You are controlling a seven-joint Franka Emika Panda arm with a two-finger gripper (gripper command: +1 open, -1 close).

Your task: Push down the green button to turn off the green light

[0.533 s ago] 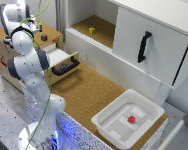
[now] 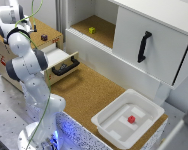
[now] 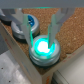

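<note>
Cork-topped wooden box (image 3: 65, 20), wrist view: your green button (image 3: 44, 48) glows lit between the fingers (image 3: 53, 30) of the gripper (image 3: 36, 31), jaws spread and empty. Judged unpressed; the push remains. A blue button (image 3: 30, 21) sits beside it.

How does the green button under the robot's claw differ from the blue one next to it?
The green button glows brightly, so its light is on; the blue button shows no such glow. The green button sits between the fingers of the gripper, while the blue button lies off to the side, partly hidden behind one finger. Both are round, set in grey rings, and sit on the same cork-topped box.
</note>
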